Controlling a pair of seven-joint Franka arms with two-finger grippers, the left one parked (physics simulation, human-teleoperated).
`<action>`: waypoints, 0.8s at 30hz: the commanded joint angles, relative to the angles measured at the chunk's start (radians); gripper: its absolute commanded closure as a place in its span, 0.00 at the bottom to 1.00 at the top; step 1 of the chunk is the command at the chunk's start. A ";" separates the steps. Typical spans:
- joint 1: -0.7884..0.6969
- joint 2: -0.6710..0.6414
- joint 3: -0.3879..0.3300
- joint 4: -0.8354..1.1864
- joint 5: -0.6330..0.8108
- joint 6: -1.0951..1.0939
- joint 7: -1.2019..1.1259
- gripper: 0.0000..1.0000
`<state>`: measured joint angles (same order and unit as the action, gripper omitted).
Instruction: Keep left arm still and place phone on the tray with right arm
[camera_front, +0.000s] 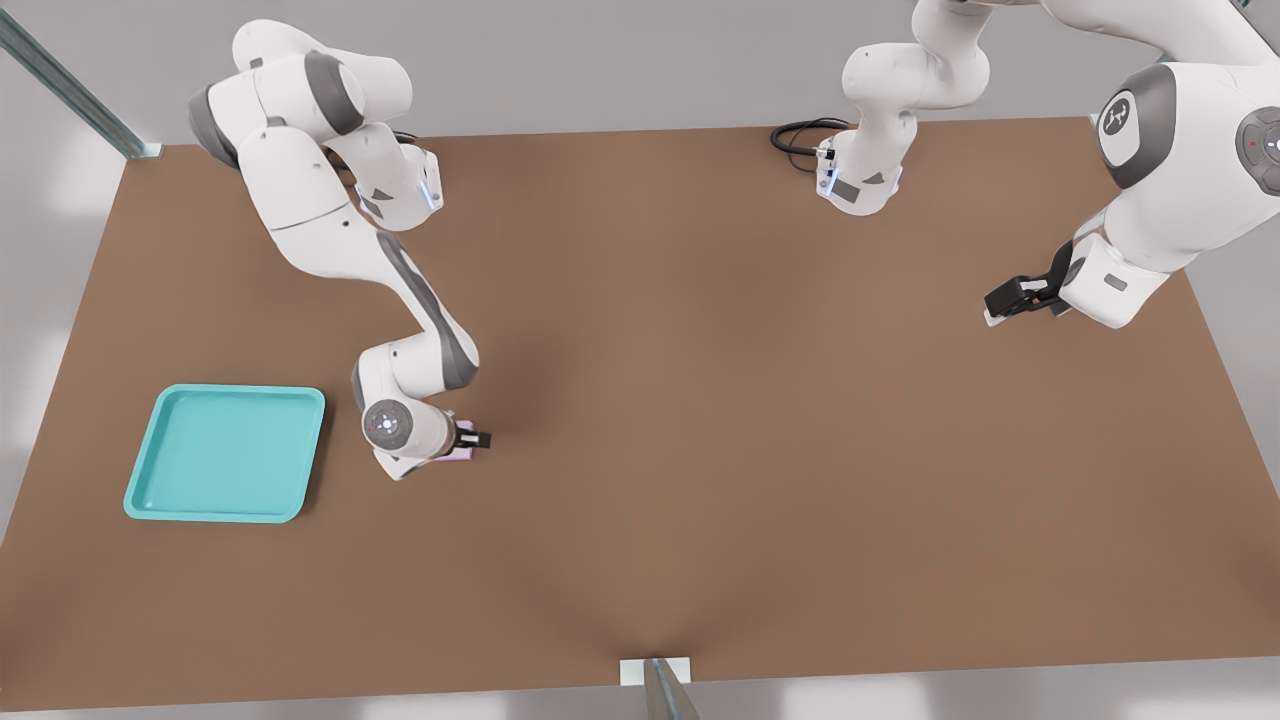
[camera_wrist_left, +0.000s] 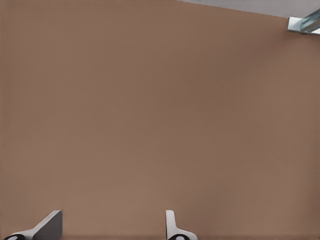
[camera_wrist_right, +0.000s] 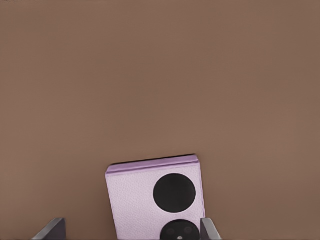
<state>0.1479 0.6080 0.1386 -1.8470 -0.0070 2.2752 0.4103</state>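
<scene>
A plain brown tabletop (camera_front: 700, 420) fills the front view, bordered by a pale grey surround and metal struts at its far corner on the front view's left and at the middle of its near edge. The turquoise tray (camera_front: 228, 455) is seen lying flat close to the tabletop's edge on the front view's left, nearer the near edge than the far one. Just beside the tray, toward the tabletop's middle, the right arm (camera_front: 400, 300) is bent down low, and its black pincer (camera_front: 468, 440) is held over the pale lilac phone (camera_front: 458, 455), of which only a sliver is shown beneath the wrist. The phone is apart from the tray and lies on the bare tabletop.

In the left wrist view only brown tabletop and a strut at one corner are shown.

In the right wrist view the phone (camera_wrist_right: 156, 199) is seen lying flat on the tabletop with its two round black lenses upward. The pincer's fingertips (camera_wrist_right: 209, 231) are spread apart, one on either side of the phone; one tip is right at the phone's edge, the other stands clear of it.
</scene>
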 joint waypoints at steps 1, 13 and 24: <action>-0.001 0.002 0.001 -0.006 0.001 0.073 0.122 0.00; -0.030 0.009 0.003 -0.012 0.001 0.073 0.022 0.00; -0.028 0.018 0.016 -0.026 -0.001 0.064 -0.102 0.00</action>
<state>0.1196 0.6258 0.1548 -1.8734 -0.0090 2.3405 0.3955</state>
